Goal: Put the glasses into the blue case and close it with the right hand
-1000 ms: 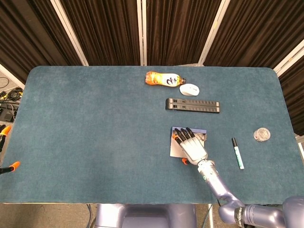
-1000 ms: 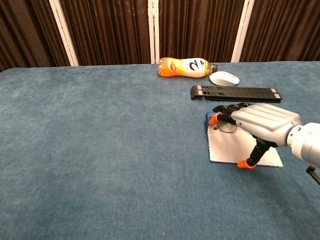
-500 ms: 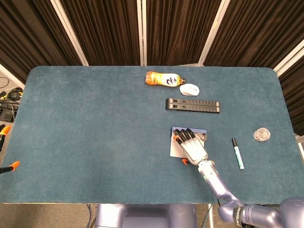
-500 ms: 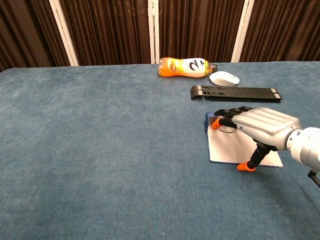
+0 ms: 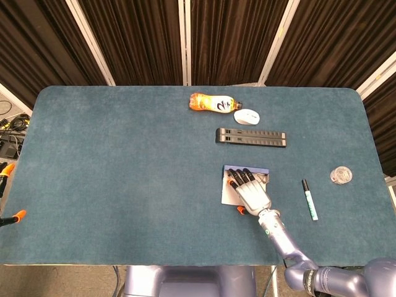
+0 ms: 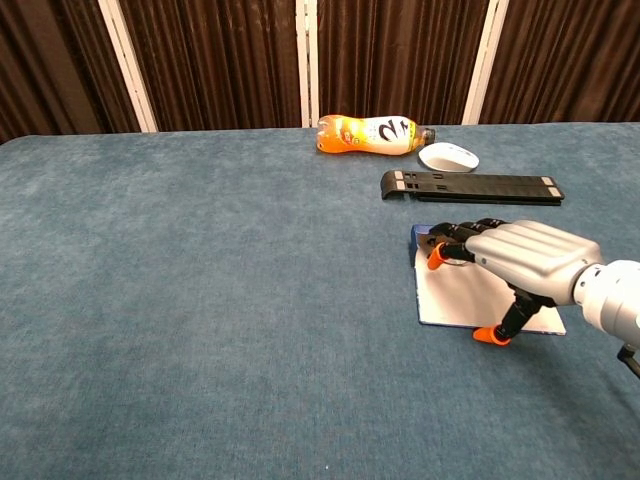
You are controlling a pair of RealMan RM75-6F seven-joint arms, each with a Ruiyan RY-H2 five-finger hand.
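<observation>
The blue case (image 5: 231, 168) lies open on the table, its pale inner flap (image 6: 448, 300) spread toward me. My right hand (image 5: 251, 192) hovers palm down over it, fingers apart and stretched toward the case's far edge. In the chest view my right hand (image 6: 525, 258) has its thumb tip down at the flap's near edge. A thin wire lens of the glasses (image 6: 453, 257) shows just under the fingertips, inside the case; the rest is hidden by the hand. I see nothing gripped. My left hand's fingertips show at the left edge of the head view.
An orange bottle (image 5: 211, 103) lies at the far side with a white mouse (image 5: 247, 116) beside it. A black folded stand (image 5: 250, 137) sits between them and the case. A marker (image 5: 309, 200) and a clear round lid (image 5: 341, 175) lie to the right.
My right hand has drawn back a little toward me and sunk slightly over the case. Its fingertips now sit nearer the case's middle. Nothing else moved.
</observation>
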